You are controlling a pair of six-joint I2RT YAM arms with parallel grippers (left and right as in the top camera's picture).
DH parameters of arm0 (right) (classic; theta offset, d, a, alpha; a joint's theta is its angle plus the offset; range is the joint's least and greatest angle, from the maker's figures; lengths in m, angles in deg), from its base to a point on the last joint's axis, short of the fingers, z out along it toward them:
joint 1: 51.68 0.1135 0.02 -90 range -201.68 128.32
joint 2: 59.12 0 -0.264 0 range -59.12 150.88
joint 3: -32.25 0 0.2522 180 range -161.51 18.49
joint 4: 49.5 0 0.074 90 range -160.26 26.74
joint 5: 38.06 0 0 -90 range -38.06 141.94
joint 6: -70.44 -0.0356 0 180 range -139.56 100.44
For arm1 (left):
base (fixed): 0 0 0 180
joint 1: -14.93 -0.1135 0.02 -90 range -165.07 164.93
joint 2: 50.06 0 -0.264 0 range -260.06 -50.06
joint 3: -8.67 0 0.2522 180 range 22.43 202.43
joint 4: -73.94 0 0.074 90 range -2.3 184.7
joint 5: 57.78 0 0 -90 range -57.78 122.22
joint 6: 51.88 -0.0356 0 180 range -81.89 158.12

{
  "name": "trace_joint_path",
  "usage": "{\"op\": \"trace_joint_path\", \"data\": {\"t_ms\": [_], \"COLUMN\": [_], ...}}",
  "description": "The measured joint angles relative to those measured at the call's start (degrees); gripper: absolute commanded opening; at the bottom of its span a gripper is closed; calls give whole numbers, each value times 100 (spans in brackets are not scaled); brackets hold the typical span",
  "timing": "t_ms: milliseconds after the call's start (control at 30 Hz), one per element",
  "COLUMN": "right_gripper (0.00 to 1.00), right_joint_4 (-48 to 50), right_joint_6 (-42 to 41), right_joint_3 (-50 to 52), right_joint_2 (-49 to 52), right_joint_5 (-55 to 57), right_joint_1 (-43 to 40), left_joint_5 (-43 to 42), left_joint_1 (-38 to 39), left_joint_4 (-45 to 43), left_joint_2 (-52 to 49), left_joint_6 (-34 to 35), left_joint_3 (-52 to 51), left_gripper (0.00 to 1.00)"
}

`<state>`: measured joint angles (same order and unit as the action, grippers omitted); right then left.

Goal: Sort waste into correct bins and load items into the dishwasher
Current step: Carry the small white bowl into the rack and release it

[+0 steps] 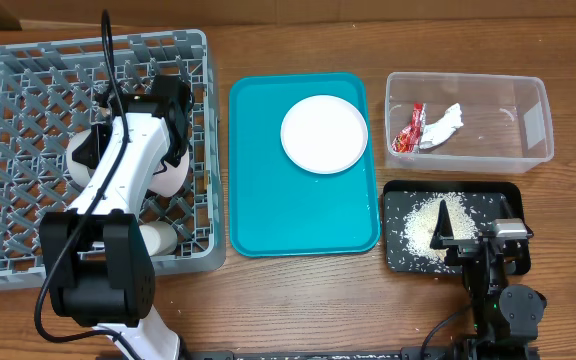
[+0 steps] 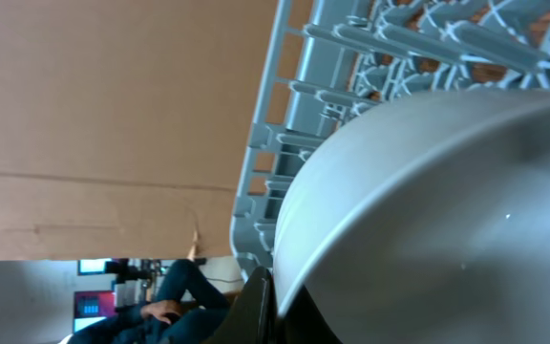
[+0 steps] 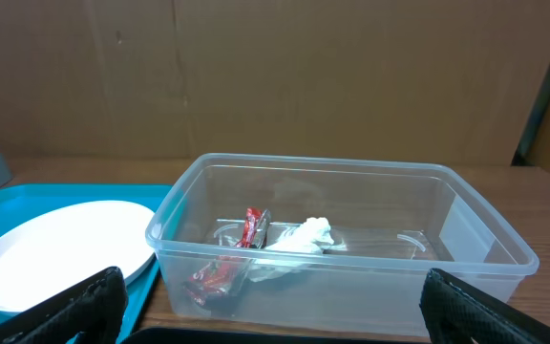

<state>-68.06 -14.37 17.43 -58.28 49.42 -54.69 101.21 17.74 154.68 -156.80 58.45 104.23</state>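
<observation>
- Wooden table (image 1: 298, 300), cardboard wall (image 3: 256, 76) behind.
- Left gripper (image 1: 173, 108) sits over the grey rack (image 1: 8, 60). You see two dark fingers (image 2: 256, 306) against a white bowl (image 2: 428, 210) at its rim (whether it grips: cannot tell).
- Right gripper (image 3: 275, 291): fingers spread wide, empty, above the black tray (image 1: 503, 195) of rice (image 1: 420, 225).
- Wrapper (image 1: 409, 130) and tissue (image 1: 446, 122) lie in the clear tub (image 1: 468, 80); the plate (image 1: 324, 133) is on the teal tray (image 1: 258, 200).

One each of plate (image 1: 323, 133), teal tray (image 1: 258, 205), rack (image 1: 8, 110), tub (image 1: 536, 122), black tray (image 1: 501, 194), wrapper (image 1: 410, 130), tissue (image 1: 447, 124)
</observation>
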Motion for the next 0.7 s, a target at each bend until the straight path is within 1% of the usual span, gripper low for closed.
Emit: {"op": "trace_joint_path", "data": {"t_ms": [67, 167, 400, 567, 700], "right_gripper": [100, 100, 100, 100, 100], "right_joint_4": [2, 4, 4, 4, 4], "right_joint_6": [0, -4, 0, -2, -2], "right_joint_3": [0, 0, 0, 0, 0], "right_joint_2": [0, 0, 0, 0, 0], "right_joint_5": [0, 0, 0, 0, 0], "right_joint_1": [-2, 0, 0, 0, 0], "left_joint_5": [-142, -372, -621, -662, -695], "left_joint_1": [0, 0, 22, 50, 61], "left_joint_4": [15, 94, 269, 431, 750], "left_joint_2": [0, -2, -7, -7, -7], "left_joint_6": [-7, -50, -140, -138, 87], "left_joint_3": [0, -9, -15, -15, -15], "left_gripper": [11, 28, 25, 26, 41]}}
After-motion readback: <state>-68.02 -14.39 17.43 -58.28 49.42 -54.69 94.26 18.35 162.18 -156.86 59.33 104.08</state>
